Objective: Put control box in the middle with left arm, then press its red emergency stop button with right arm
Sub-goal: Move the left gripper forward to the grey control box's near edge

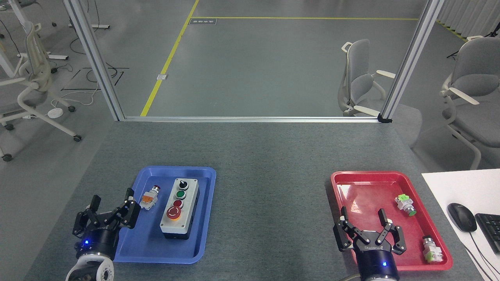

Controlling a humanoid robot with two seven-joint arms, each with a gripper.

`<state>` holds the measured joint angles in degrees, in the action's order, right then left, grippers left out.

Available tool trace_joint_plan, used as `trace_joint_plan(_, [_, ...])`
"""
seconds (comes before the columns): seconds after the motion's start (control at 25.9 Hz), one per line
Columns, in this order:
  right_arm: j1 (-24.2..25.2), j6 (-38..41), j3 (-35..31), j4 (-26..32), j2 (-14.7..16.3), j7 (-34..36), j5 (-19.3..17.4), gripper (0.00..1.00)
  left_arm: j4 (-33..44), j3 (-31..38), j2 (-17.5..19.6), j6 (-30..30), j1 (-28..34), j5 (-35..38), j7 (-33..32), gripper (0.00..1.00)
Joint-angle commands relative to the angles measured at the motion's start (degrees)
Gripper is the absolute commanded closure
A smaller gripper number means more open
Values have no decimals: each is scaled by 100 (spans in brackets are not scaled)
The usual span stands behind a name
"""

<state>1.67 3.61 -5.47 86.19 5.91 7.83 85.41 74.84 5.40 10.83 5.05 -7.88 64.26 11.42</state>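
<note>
Here, my left gripper (111,206) hovers at the left rim of the blue tray (203,218), jaws spread and empty, pointing up and to the right toward the control box (180,208). The control box lies lengthwise inside that tray, beside a small orange switch (149,197). My right gripper (364,222) is held level over the red tray (340,183), jaws likewise spread, gripping nothing.

We see a blue tray (150,249) at lower left holding a small orange switch (149,198), and a red tray (340,187) at lower right with two green switches (405,205) (432,249). A mouse (462,217) and keyboard (490,230) lie at far right.
</note>
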Motion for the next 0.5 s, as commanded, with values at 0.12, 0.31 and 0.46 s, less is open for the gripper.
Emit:
trace_joint_plan(0.12, [0, -1, -7, -59, 15, -1, -7, 1, 268, 31, -46, -21, -21, -18, 115, 1])
trace_joint_plan(0.31, [0, -9, 2, -50, -29, -19, -7, 1, 611, 5, -37, 14, 111, -54, 80, 1])
trace_joint_plan(0.46, [-9, -9, 2, -50, -20, -19, -7, 1, 637, -48, -55, 84, 462, -62, 168, 1])
